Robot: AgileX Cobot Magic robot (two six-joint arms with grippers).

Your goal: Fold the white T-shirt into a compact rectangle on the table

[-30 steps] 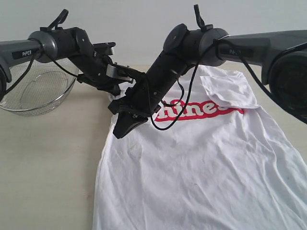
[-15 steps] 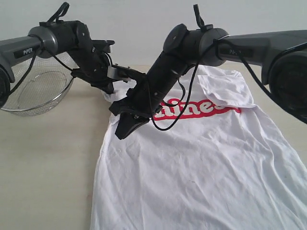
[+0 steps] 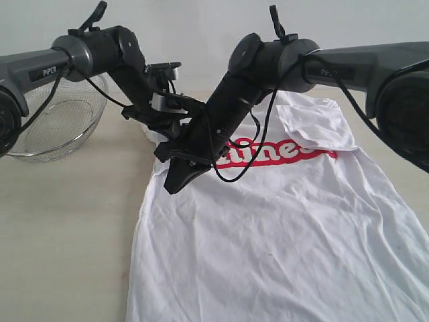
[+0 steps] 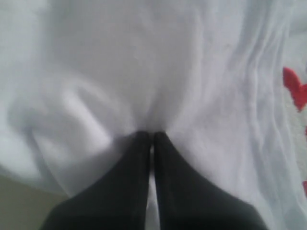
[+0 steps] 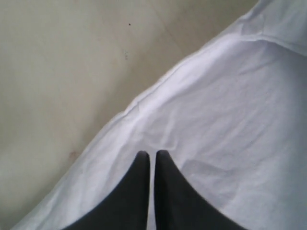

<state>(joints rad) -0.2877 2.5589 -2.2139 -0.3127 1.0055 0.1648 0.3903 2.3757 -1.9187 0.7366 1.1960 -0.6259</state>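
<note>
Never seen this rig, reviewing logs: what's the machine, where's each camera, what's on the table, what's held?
Two robot arms, each with a two-finger end effector. The wide picture is from a camera off the arms; the close-ups are from wrist cameras. On the table lies a white T-shirt with red lettering, a mesh bowl beside it. The left end effector is shut, cloth bunching at its tips, apparently pinching the shirt. The right end effector is shut near the shirt's edge; whether it grips is unclear.
</note>
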